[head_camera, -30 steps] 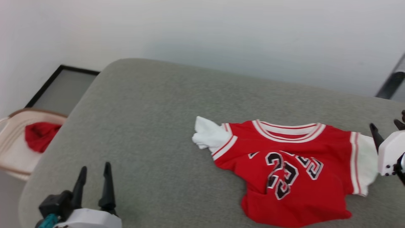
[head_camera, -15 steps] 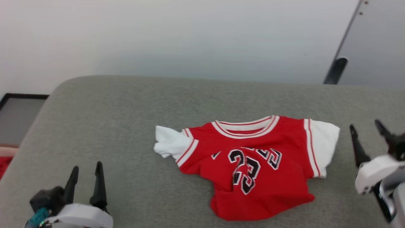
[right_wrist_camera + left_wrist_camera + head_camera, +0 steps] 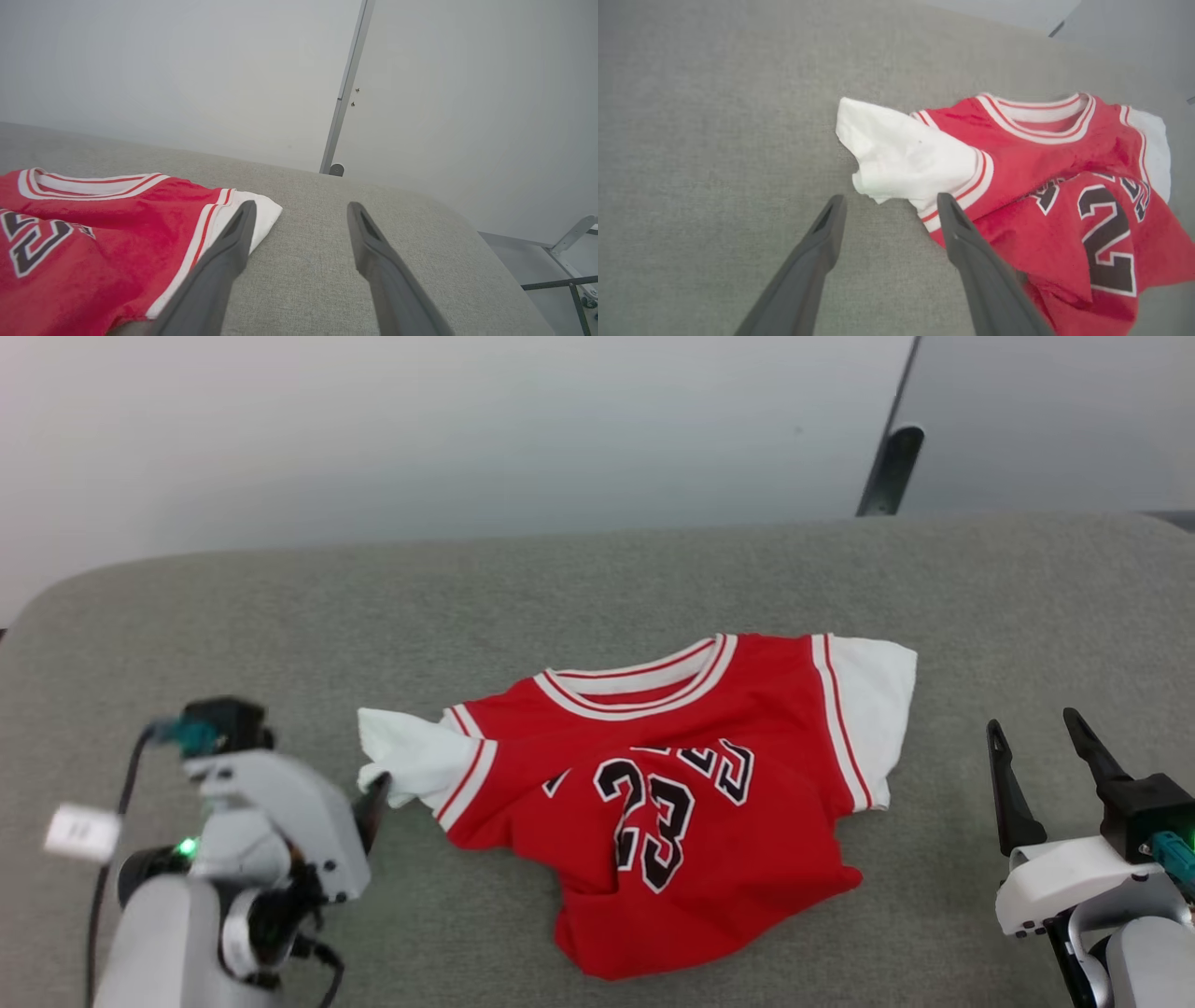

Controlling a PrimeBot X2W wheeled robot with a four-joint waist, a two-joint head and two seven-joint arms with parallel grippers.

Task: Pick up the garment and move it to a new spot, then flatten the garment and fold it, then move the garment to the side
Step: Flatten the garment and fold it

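Note:
The garment (image 3: 653, 784), a small red jersey with white sleeves and a black "23", lies crumpled on the grey padded surface (image 3: 280, 616), its lower body bunched. My left gripper (image 3: 378, 793) points at the white left sleeve (image 3: 906, 154). In the left wrist view its open jaws (image 3: 891, 198) stand just short of that sleeve's edge, one finger (image 3: 971, 252) over the red cloth, holding nothing. My right gripper (image 3: 1031, 721) is open and empty to the right of the garment. In the right wrist view it (image 3: 301, 204) sits beside the other white sleeve (image 3: 261, 214).
A white wall rises behind the padded surface, with a dark metal post (image 3: 892, 467) at the back right. The surface's rounded right edge drops to the floor, where a metal frame (image 3: 574, 233) stands. Bare grey padding lies to the garment's left and behind it.
The head camera has swung right, so the basket at the left has left the picture. My left arm has moved across and turned its fingers toward the garment's white sleeve. Both grippers have stayed open.

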